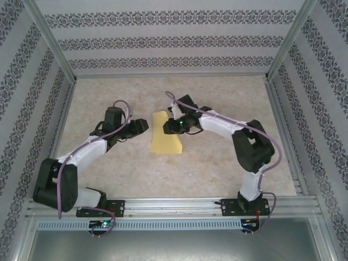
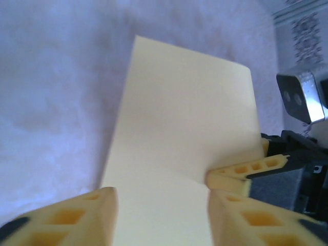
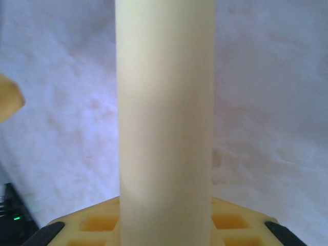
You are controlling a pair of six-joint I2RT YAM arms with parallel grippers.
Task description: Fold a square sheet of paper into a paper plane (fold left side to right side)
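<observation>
Paper stock: square sheet of paper (image 1: 165, 136) is thin, matte, pale yellow and unmarked. From top it reads as a tall straight-edged slab, narrower than a square. It is up above the surface (image 1: 217, 168), which is beige w/ marbled mottling and looks flat and hard. Both arms' fingers (image 2: 97, 215) are yellow plastic w/ honeycomb cut-outs; bodies are black.

L side: left gripper (image 1: 144, 125) has its jaws apart. In the left wrist view the sheet (image 2: 179, 128) runs fwd from the gap btwn the two fingers, w/ its near end reaching down into that gap. Can't tell if either pad touches it. From top, the tips sit just beside the sheet's left edge.

R side: right gripper (image 1: 173, 124) has its jaws closing on the opp. edge, one finger over the paper and one under. In the right wrist view the sheet (image 3: 164, 102) rises out from btwn the jaws as a smooth strip up the middle, softly shaded down one side.
</observation>
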